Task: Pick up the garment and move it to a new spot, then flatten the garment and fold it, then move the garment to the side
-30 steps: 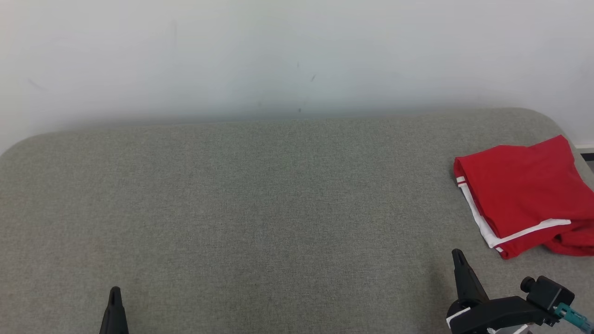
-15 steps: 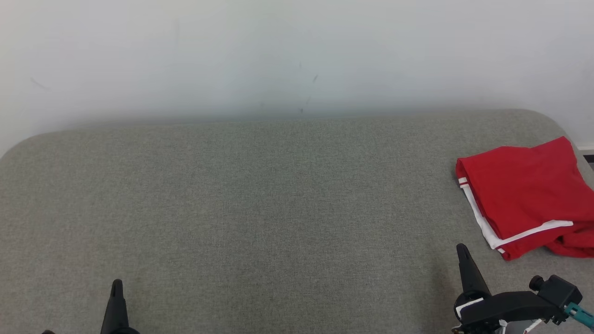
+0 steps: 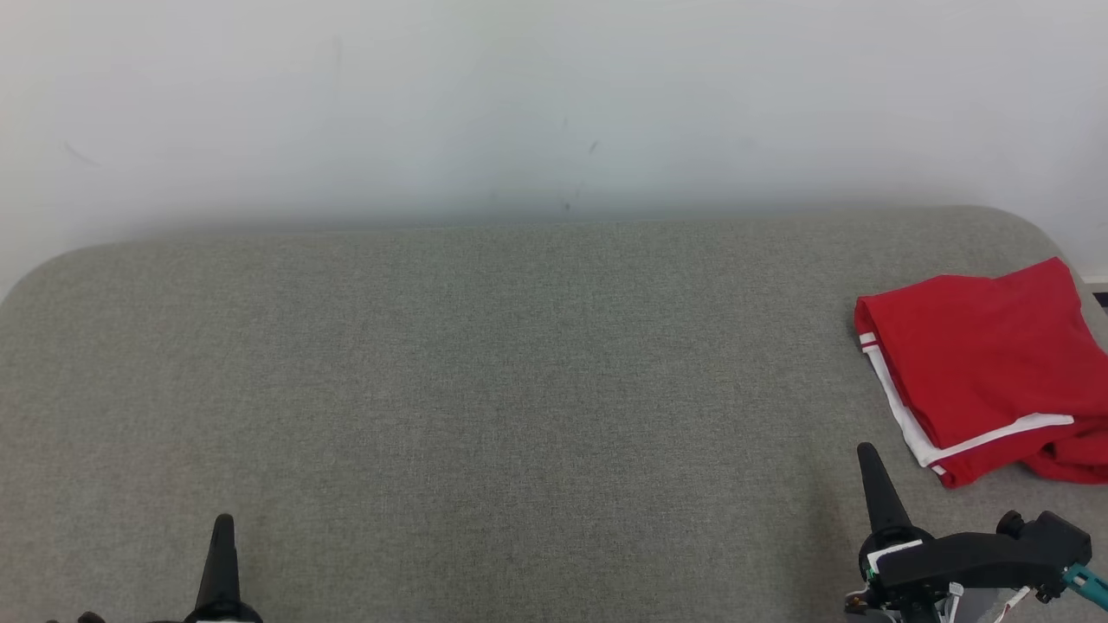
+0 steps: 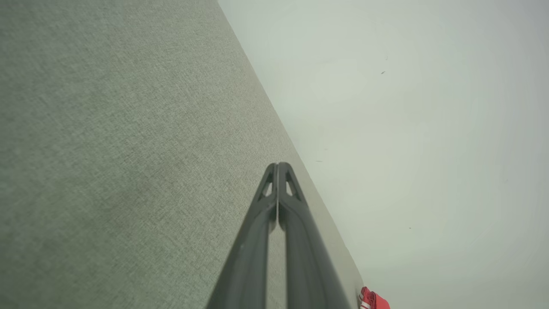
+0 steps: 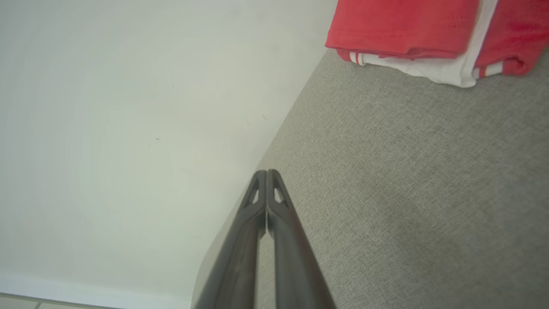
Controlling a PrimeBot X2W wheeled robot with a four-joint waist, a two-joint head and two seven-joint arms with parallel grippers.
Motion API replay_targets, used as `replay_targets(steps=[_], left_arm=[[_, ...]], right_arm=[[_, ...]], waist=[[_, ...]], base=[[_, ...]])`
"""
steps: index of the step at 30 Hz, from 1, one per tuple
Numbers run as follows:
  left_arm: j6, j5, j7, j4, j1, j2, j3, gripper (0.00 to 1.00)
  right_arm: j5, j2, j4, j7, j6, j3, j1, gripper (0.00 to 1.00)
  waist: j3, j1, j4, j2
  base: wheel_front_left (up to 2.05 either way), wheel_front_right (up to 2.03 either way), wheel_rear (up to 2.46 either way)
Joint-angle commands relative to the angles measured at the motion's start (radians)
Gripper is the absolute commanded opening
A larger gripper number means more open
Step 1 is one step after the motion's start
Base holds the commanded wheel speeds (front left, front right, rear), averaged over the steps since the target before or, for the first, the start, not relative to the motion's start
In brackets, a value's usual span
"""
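Head view. One garment (image 3: 982,363), red with white trim, folded into a rough rectangle, lying at the far right of one grey fabric surface (image 3: 485,389) and running off the picture's right edge. Behind, one pale wall (image 3: 519,104). Two grippers low in the picture: left gripper (image 3: 223,528) at lower left, right gripper (image 3: 868,463) at lower right. Each showing as a single dark point, fingers pressed together, gripping nothing. Both over bare fabric. Right gripper near the garment's near-left corner yet apart from it; left gripper well apart.

Left wrist view. Two dark fingers meeting at the tips, nothing between them, just a thin slit lower down. Grey surface to one side, wall to the other. One small scrap of red and white at the bottom edge, probably a corner of the garment, though too little seen to be certain.

Right wrist view. Two fingers closed tip to tip, empty. Garment at the upper right, resting on the grey surface beside the wall. Several red layers stacked, one white band along the edge, thin red stripes at two places on it. Bare fabric between fingertips and garment.
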Motion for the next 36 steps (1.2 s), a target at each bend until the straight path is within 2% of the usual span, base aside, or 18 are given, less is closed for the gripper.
replay_targets(steps=[1,36], left_arm=[[-0.005,-0.032,0.009,-0.005,-0.028,0.008,0.006,0.0],[-0.013,-0.314,0.099,0.032,-0.078,0.01,0.019,0.0]], right_arm=[[0.031,0.001,-0.009,0.006,-0.001,-0.005,-0.016,0.0],[0.342,0.005,-0.008,0.057,-0.002,-0.035,-0.038,0.0]], waist=[[0.0,0.0,0.001,0.0],[-0.003,-0.0001,0.016,0.0]], base=[[0.0,0.0,0.0],[0.0,0.0,0.0]])
